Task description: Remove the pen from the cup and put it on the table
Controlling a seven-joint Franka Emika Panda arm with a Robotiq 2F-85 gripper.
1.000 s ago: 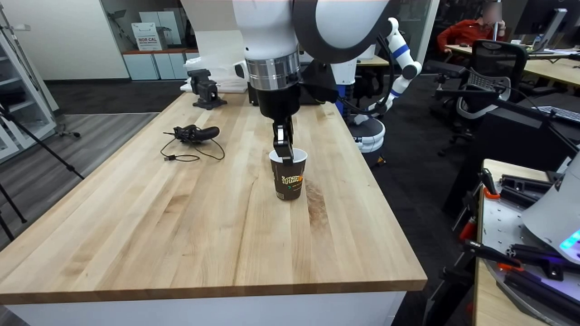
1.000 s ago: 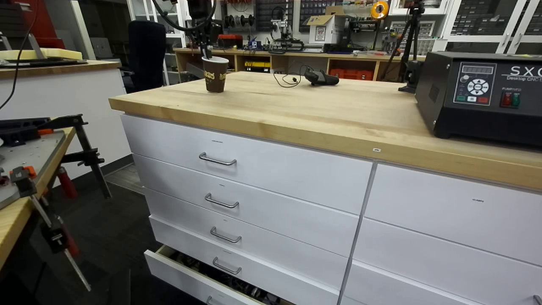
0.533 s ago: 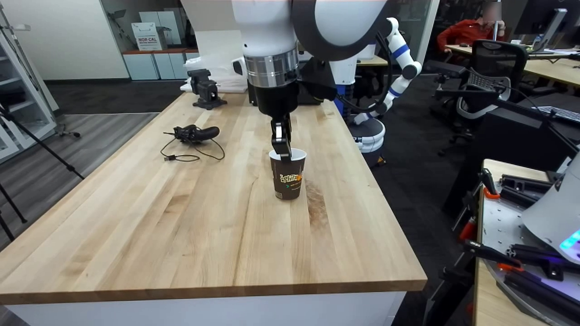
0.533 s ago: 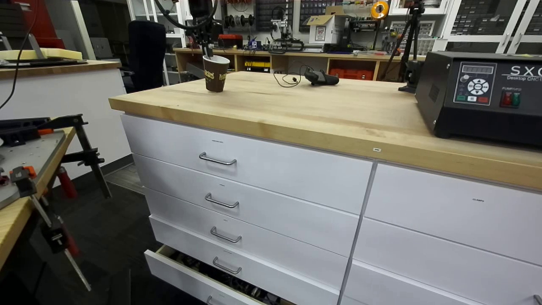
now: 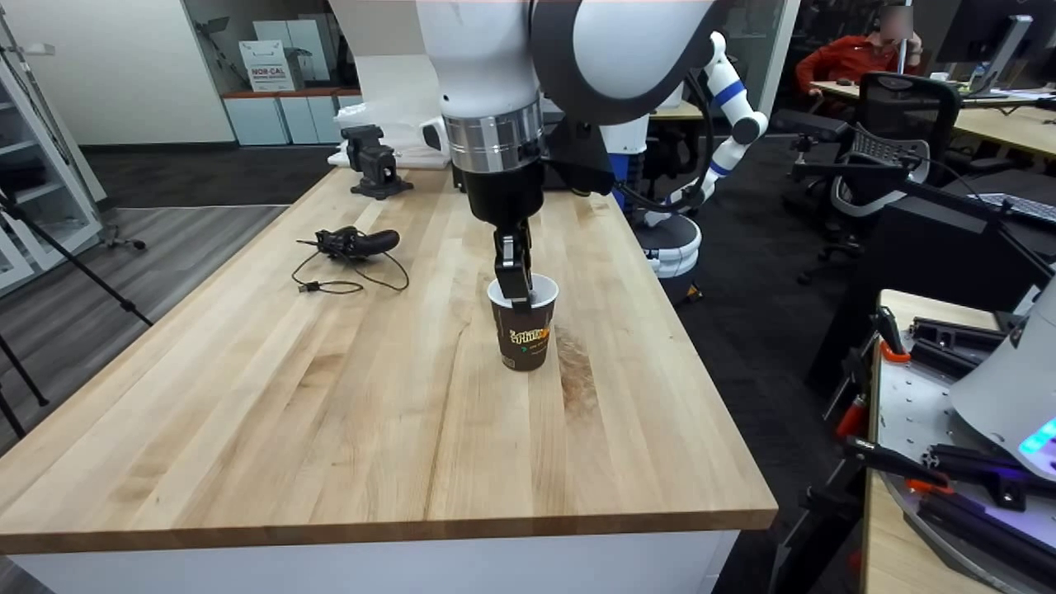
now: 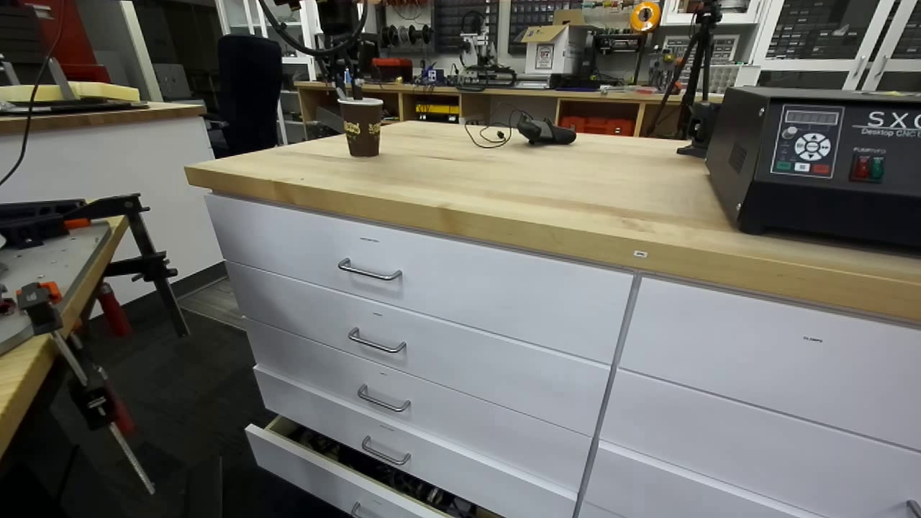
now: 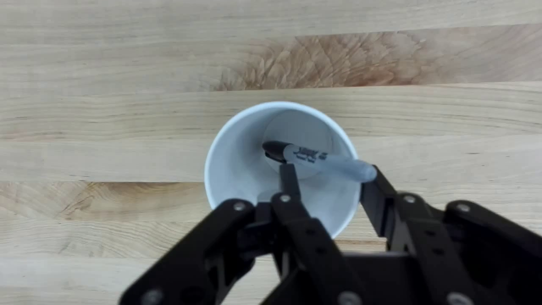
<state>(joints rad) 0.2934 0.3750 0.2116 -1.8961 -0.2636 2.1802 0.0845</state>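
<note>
Marker pen (image 7: 319, 161) leans in a paper coffee cup (image 5: 524, 334)
Its black cap points down, grey end past the cup's rim; the gripper (image 7: 333, 182) stands spread, one finger over the cup's mouth, the other just outside

In an exterior view, the black gripper (image 5: 516, 289) points down, its visible fingertip covering part of the near white rim of 1 dark brown paper cup (image 5: 523, 342) with yellow lettering. Beneath the gripper, the cup stands upright on a light butcher-block wooden table (image 5: 313, 462). Left of the gripper, well apart, lies 1 black device with a cable; farther back on that side stands 1 black bench vise (image 5: 378, 169). Beyond the gripper, to its right, is 1 white jointed robot arm (image 5: 726, 76).
</note>
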